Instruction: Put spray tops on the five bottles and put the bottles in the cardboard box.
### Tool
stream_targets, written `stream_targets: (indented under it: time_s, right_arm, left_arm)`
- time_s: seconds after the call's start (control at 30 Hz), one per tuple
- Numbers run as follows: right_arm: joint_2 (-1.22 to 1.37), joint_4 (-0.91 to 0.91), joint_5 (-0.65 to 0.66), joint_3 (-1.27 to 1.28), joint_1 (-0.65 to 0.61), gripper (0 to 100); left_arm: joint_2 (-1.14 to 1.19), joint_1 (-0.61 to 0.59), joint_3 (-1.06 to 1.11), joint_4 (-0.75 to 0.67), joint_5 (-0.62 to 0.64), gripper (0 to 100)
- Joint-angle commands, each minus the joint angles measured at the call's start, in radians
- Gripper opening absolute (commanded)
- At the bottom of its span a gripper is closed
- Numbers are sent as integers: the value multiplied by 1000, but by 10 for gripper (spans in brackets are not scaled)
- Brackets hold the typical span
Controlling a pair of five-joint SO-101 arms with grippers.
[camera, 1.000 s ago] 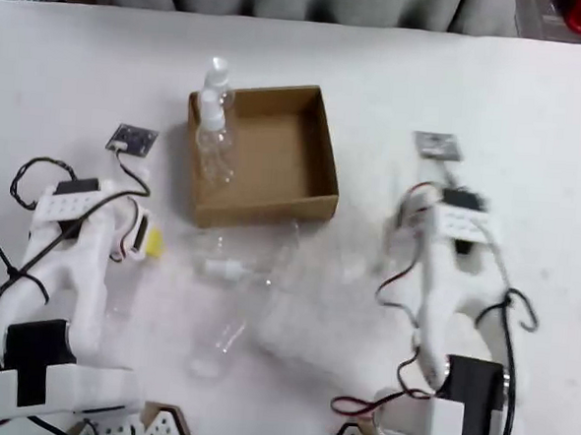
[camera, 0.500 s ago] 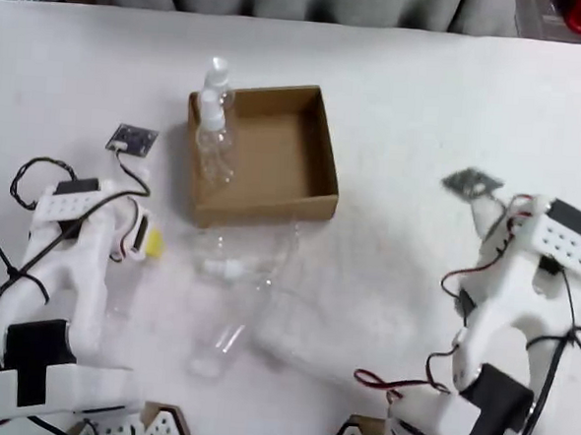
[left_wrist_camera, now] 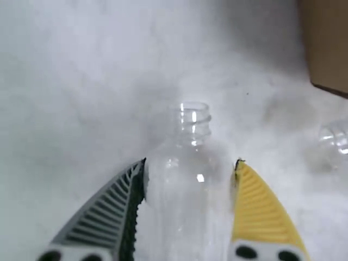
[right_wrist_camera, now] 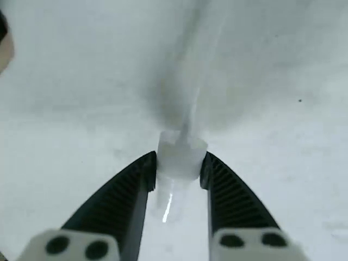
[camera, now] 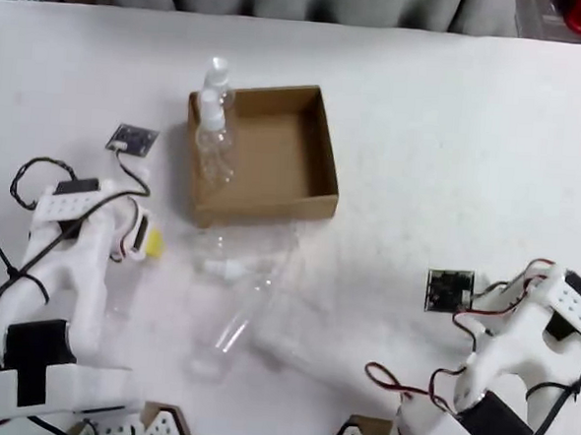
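White desk [camera: 455, 109], seen from above, two arms at its near edge.

Box [camera: 266, 208]: cardboard, open, towards the far middle of the desk. Two capped bottles [camera: 213, 139] stood at its left wall, one inside, the other at the far-left corner; whether that one was in or just outside the box could not be told.

Loose bottles [camera: 226, 334]: clear and lying on the desk between the box and the near edge. A white top lay among them; on or off a neck could not be told.

Left hand [left_wrist_camera: 190, 161]: near the left edge, jaws partly open and closed around the body of an open bottle [left_wrist_camera: 187, 190]. Its bare neck pointed away from the wrist, long axis in line with the hand.

Right hand [right_wrist_camera: 178, 156]: at the near-right corner, jaws pinched on a spray top [right_wrist_camera: 181, 163]. Its tube [right_wrist_camera: 201, 70] led straight out beyond the fingertips, in line with the hand.

Relation governing the next move, by judgement: top and open neck were well apart, with the loose bottles lying between. The top was in the right hand and the neck in the left. The tube end would need to face the neck before the top could seat.
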Motion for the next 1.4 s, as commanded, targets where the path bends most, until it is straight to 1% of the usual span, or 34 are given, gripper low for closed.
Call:
stream_targets:
  time_s: [0.0,0.07,0.23,0.37,0.53,0.63,0.7,0.77,0.9,1.0,1.07,1.2,1.37]
  right_arm:
    - [-38,-36,18,-6,28,227]
    - [-44,-42,-17,-8,30,276]
    - [-77,1,-213,-94,31,231]
    - [-160,65,-468,-167,68,173]
    - [-242,111,-724,-167,127,81]
    - [-243,125,-910,-157,174,23]
    - [-242,119,-1049,-129,222,15]
    - [-242,93,-1152,-80,260,19]
    - [-242,-39,-1281,58,297,16]
    - [-243,-180,-1395,158,297,16]
    - [-245,-240,-1476,189,294,19]
    - [-243,-269,-1574,196,278,21]
    - [-242,-320,-1653,218,248,16]
  left_arm:
    - [-8,-4,-54,-20,-14,20]
    - [-8,-4,-54,-20,-14,20]
    - [-8,-4,-54,-20,-14,20]
    - [-8,-4,-54,-20,-14,20]
    - [-8,-4,-54,-20,-14,20]
    - [-8,-4,-54,-20,-14,20]
    - [-8,-4,-54,-18,-14,20]
    - [-8,-4,-54,-17,-14,20]
    - [-8,-4,-54,-14,-14,20]
    - [-8,-4,-54,-14,-14,20]
    - [-8,-4,-54,-14,-14,20]
    - [-8,-5,-54,-14,-14,20]
    - [-8,-7,-54,-12,-14,20]
